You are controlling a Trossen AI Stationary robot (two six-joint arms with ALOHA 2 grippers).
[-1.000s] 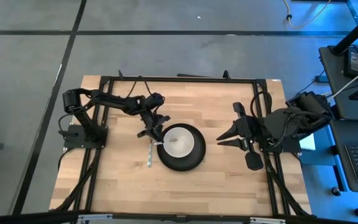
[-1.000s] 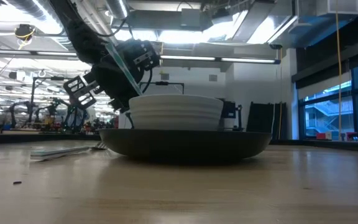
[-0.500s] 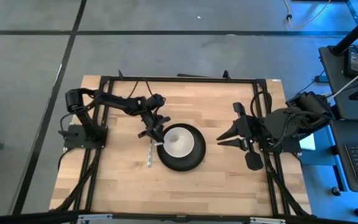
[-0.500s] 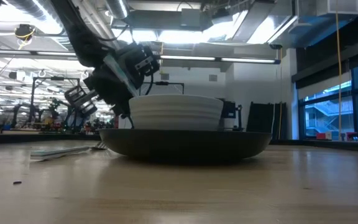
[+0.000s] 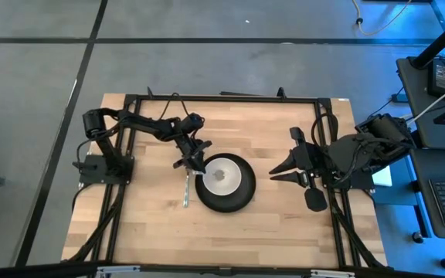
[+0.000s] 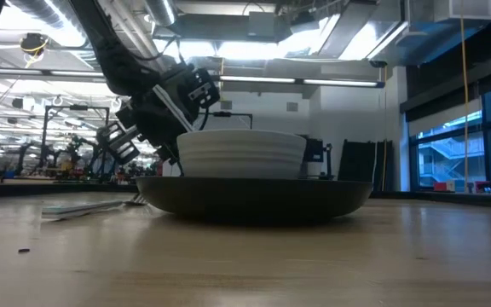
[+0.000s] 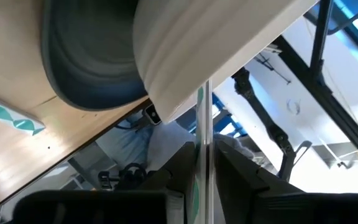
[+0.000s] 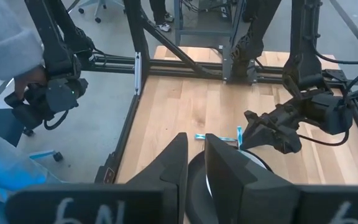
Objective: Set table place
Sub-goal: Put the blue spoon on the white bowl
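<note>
high view, left to right: the left arm [image 5: 130, 123] reaches from its base at the table's left edge toward the middle of the table [image 5: 153, 232], a pale wood-plank top edged by a thin black frame, which fills the centre of the view. the left gripper [image 5: 194, 164] hangs at the left rim of the white bowl [image 5: 221, 177], which sits inside a dark plate [image 5: 242, 197] near the table's centre. a clear, slender utensil [image 7: 204, 118] runs between the left gripper's fingers [image 7: 241, 186] and up against the bowl's rim; whether the fingers press on it or stand slightly off it cannot be told. a second pale utensil [image 5: 185, 193] lies flat on the wood just beside the plate's left edge.

low view: the left gripper [image 6: 156, 115] is tilted above and behind the bowl [image 6: 241, 153], which is ribbed on its outside and rests in the plate [image 6: 254, 200].

right side: the right arm [image 5: 354, 158] waits over the table's right edge, well apart from the plate, its gripper [image 5: 284, 171] pointing toward the dishes with the fingers [image 8: 173, 165] drawn near each other and nothing between them. a grey sleeve [image 8: 5, 31] of a person shows beyond the table in the right wrist view.
</note>
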